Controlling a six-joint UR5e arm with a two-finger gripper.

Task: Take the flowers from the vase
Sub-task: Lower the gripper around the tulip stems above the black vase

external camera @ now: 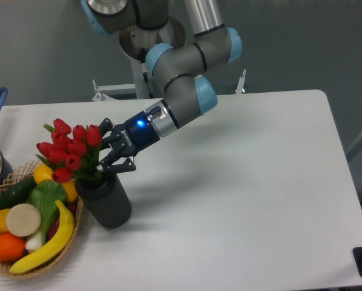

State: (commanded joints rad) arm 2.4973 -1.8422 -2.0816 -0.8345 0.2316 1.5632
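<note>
- Reaching in from the right, my black two-finger claw sits against the right side of the bunch of red tulip buds with green stems and leaves, just above the vase rim.
- My fingers are spread partly apart, one high beside the upper buds and one low near the stems; whether they have hold of any stem I cannot tell, since the buds hide the tips.
- The flowers stand in the short dark grey-black cylindrical vase, which has a thick round rim and leans a little to the left at its top.
- The vase rests on the smooth white desk, touching or just beside the woven wicker basket at its left.
- The basket holds glossy fruit and vegetables: a curved yellow banana, a round orange and a dark green cucumber.
- A blue glowing ring shows on my wrist.
</note>
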